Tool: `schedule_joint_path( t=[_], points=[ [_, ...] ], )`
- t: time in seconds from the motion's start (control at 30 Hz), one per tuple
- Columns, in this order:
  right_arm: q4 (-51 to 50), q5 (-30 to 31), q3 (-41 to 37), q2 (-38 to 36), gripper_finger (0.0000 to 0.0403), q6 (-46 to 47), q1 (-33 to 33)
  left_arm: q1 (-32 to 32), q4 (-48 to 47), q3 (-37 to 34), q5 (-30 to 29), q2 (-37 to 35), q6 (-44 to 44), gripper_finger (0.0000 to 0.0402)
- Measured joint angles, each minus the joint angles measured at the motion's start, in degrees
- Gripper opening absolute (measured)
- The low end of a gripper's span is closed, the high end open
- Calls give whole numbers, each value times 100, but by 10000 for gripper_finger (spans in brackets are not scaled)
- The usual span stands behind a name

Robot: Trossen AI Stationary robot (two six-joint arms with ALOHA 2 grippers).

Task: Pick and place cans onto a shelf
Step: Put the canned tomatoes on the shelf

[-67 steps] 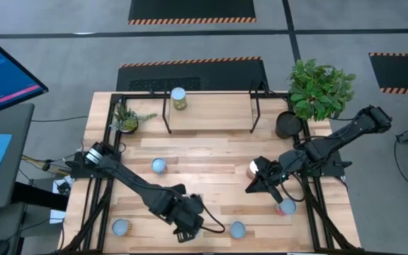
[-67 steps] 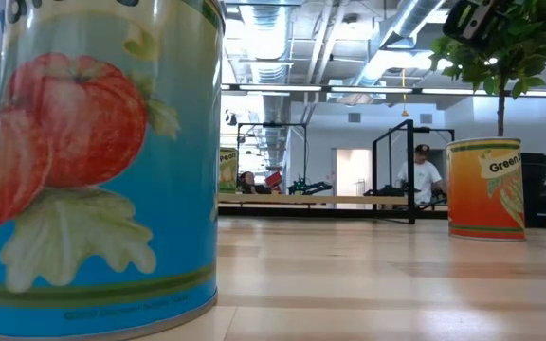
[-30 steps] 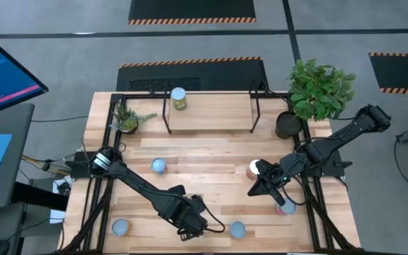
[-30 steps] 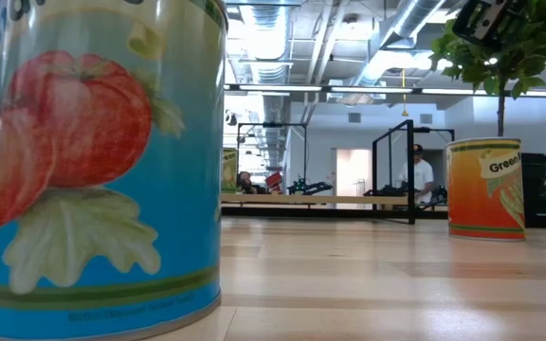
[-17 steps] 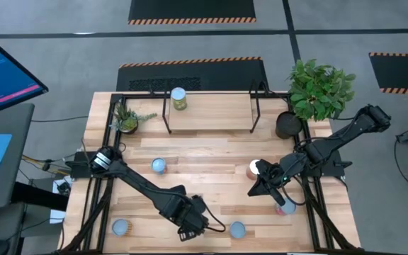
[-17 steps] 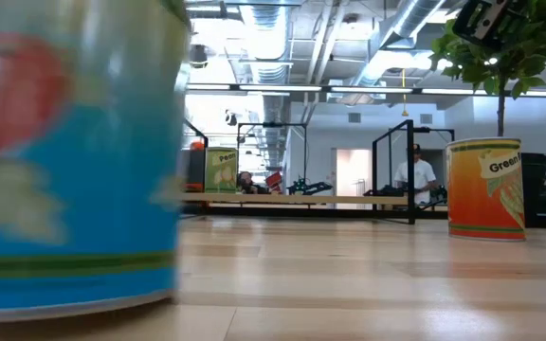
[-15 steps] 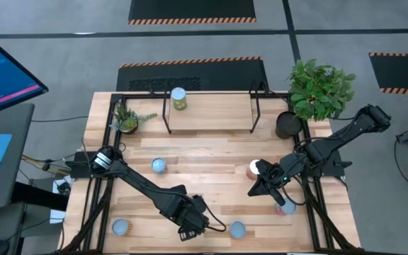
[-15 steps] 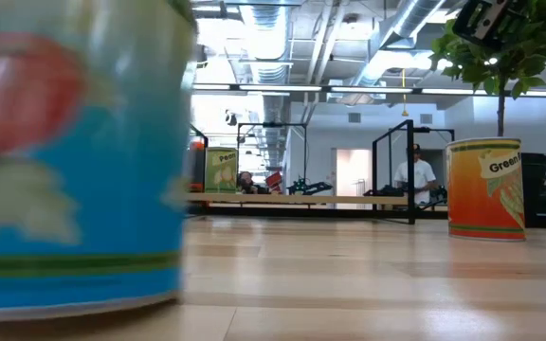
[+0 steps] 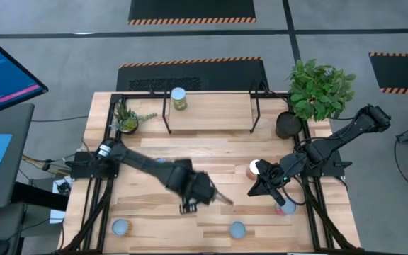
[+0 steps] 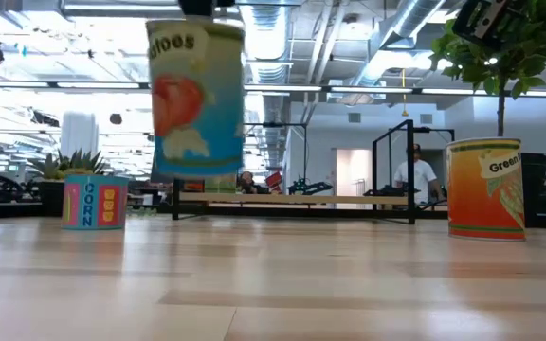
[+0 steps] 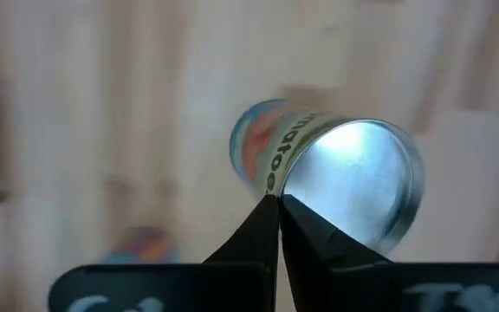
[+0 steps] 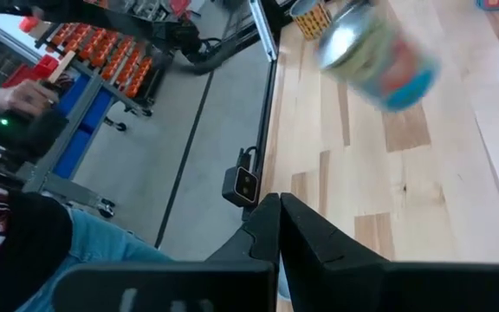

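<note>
My left gripper hangs over the middle of the table, shut on a blue tomato can, which is lifted clear of the wood. My right gripper waits shut at the right, beside an orange can that stands on the table. The shelf stands at the far edge with one can upright on it. More cans stand on the tabletop: two near the front edge and a red one at the right. My left gripper meets the tomato can at the rim of its silver top, at the rim's edge. The fingers come from above, pointing down. The can hangs upright below them, its base clear of the table. The fingertips hide exactly how the rim is caught.
A dark plant pot with a leafy plant stands at the far right corner, a small plant at the far left. A corn can stands on the table's left half. Bare wood lies in front of the shelf.
My left gripper has taken the tomato can from the near edge, lifted it clear of the table and carried it toward the far edge and a little right, to the table's middle. The can stays upright. The right arm has kept still.
</note>
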Motion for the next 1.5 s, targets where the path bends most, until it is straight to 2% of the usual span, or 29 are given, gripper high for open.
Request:
schedule_joint_path(
  t=[0.43, 0.77, 1.03, 1.33, 1.5],
  points=[
    [8, -4, 0, 0, 33, 495, 0, 2074, -194, 465, -205, -72, 2301, 0],
    [115, 31, 0, 0, 33, 490, 0, 3578, -203, 466, -205, -72, 3172, 0],
    [293, 75, 0, 0, 33, 503, -57, 4244, -202, 464, -63, -72, 3675, 0],
    [794, 797, 0, 0, 33, 624, -61, 4721, -199, 464, 2, -72, 4408, 0],
    [895, 1071, 0, 2, 33, 632, -61, 4886, -199, 461, 148, -72, 4436, 0]
  ],
)
